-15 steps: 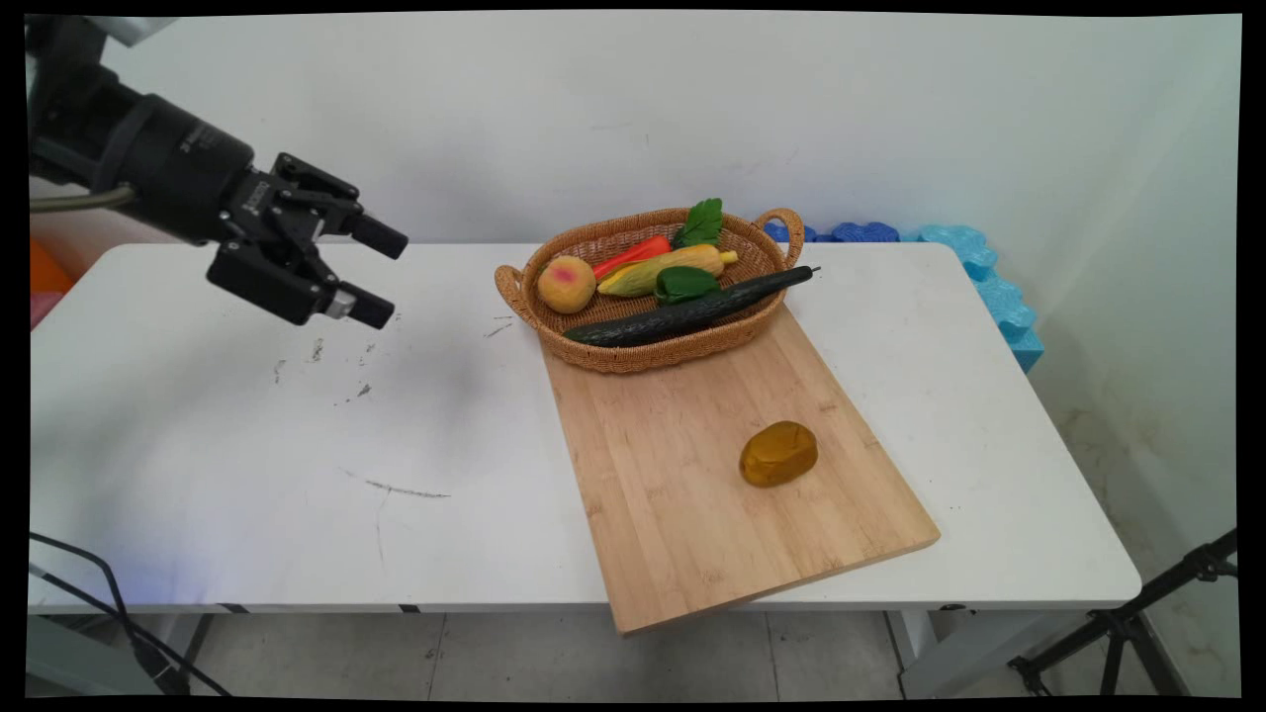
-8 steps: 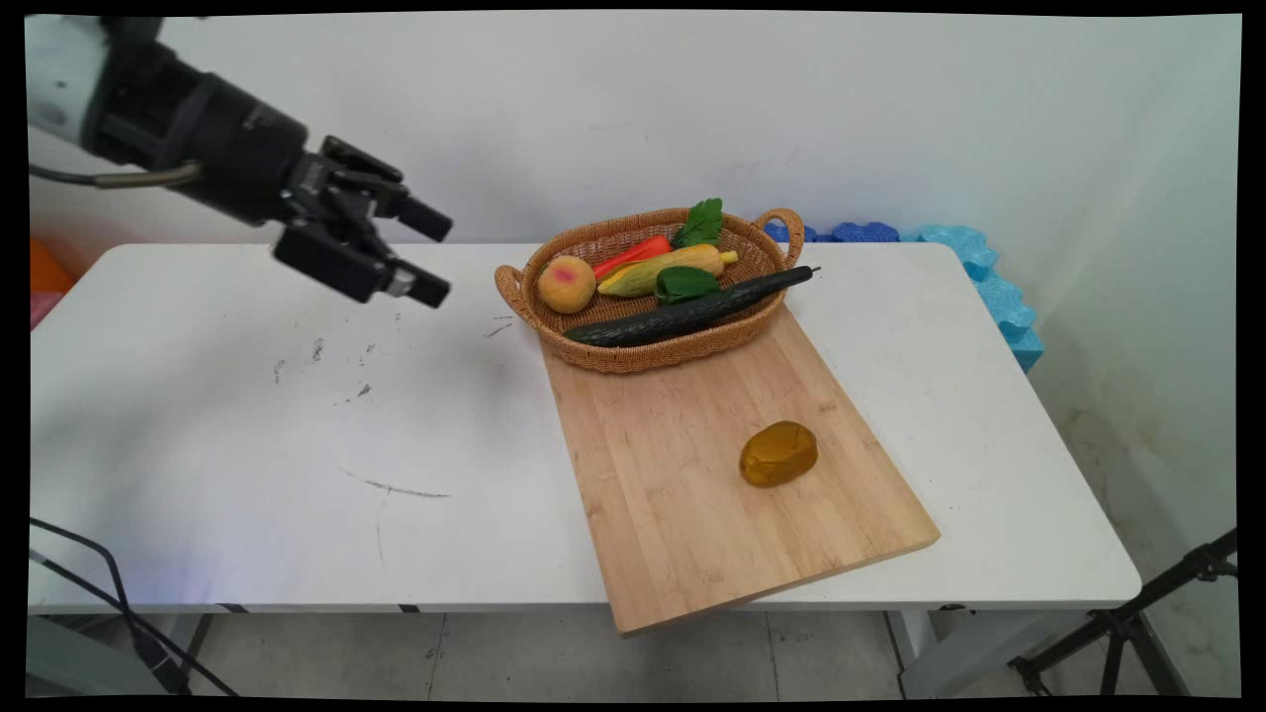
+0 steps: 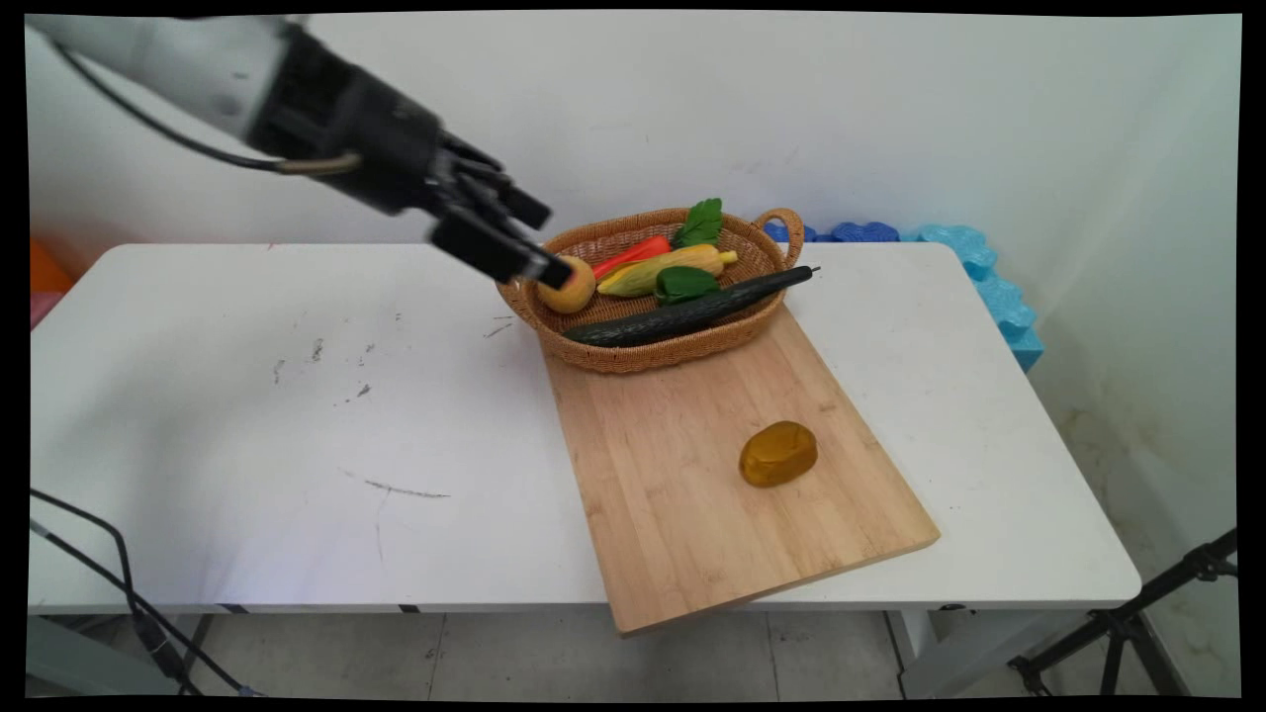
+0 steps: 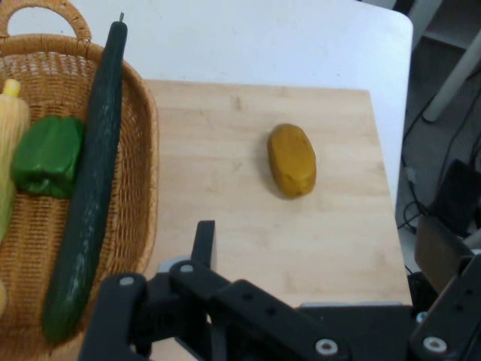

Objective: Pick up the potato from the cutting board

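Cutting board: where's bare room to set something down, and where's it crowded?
Free: the cutting board near end, in front of the potato, and the strip between potato and basket. Crowded: the basket, full of vegetables, with the claw at its left end.

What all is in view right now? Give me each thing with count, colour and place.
Table: one, white, scuffed, under everything.
Cutting board: one, light wood, on the table's right half, near corner over the edge.
Basket: one, tan wicker, two handles, at the board's far end.
Cucumber: one, dark green, lying across the basket, tip over the right rim.
Peach: one, yellow-pink, basket's left end.
Corn: one, yellow, mid basket.
Green pepper: one, beside the corn.
Carrot: one, orange-red with green leaf, basket's far side.
Potato: one, brownish yellow, on the board.
Foam pieces: blue, behind the table's far right corner.
Gripper: one, black, open, above the basket's left end by the peach.
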Robot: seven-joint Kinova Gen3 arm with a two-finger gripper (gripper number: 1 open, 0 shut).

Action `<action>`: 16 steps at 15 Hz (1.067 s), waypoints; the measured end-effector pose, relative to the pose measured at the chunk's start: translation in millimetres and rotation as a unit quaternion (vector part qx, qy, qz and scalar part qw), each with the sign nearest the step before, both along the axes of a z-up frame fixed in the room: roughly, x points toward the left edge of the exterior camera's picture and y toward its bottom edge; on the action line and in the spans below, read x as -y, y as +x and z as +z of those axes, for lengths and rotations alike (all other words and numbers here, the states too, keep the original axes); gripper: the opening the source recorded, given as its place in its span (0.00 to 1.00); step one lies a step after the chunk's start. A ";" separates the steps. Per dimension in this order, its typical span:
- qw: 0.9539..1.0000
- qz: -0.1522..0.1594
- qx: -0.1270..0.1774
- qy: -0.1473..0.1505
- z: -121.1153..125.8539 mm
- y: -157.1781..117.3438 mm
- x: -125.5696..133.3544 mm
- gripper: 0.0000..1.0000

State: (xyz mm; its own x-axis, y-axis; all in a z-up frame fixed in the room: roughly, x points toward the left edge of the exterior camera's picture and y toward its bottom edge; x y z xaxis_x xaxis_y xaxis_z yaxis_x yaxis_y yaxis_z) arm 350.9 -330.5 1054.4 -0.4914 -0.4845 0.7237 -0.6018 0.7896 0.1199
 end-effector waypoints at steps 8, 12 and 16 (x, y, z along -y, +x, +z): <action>0.999 0.025 0.015 0.015 -22.7 -108.0 48.8 1.00; 0.999 0.030 0.026 0.028 -42.0 -150.7 67.1 1.00; 0.997 0.038 0.044 0.047 -70.3 -189.1 83.7 1.00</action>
